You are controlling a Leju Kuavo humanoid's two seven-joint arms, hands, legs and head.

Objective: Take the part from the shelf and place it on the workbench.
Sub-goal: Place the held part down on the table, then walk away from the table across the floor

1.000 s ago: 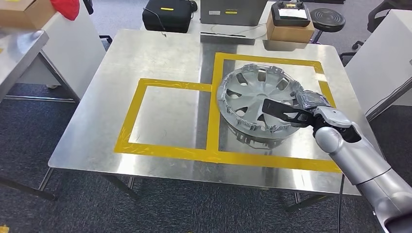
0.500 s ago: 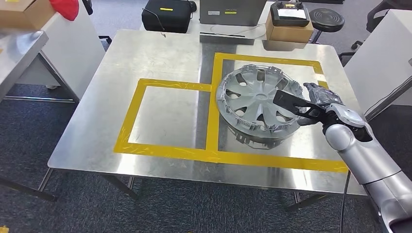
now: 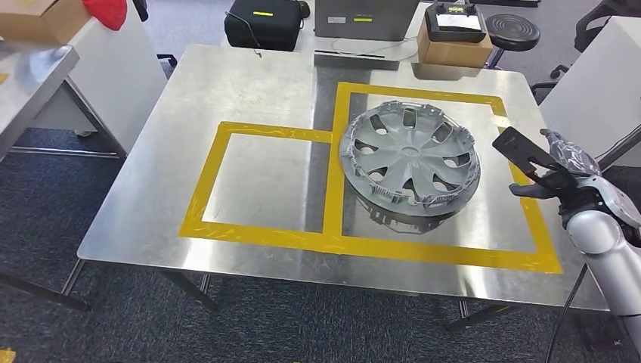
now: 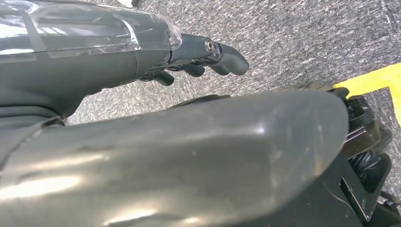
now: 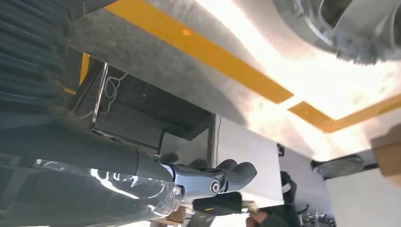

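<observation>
Left of the hubcap (image 3: 409,156), an empty yellow-taped square (image 3: 261,181) is marked on the workbench (image 3: 227,83). The hubcap (silver, multi-spoked) is seated flat inside the adjoining taped square. Right of the hubcap, clear of its rim, the right hand (image 3: 555,168) is held with fingers released, nothing grasped. The left hand (image 4: 208,52) is seen over carpet, fingers open, nothing held.

The right hand (image 3: 555,170) has let go of the wheel cover (image 3: 410,156) and moved away to the right. Now it is apart from the cover, holding nothing.
</observation>
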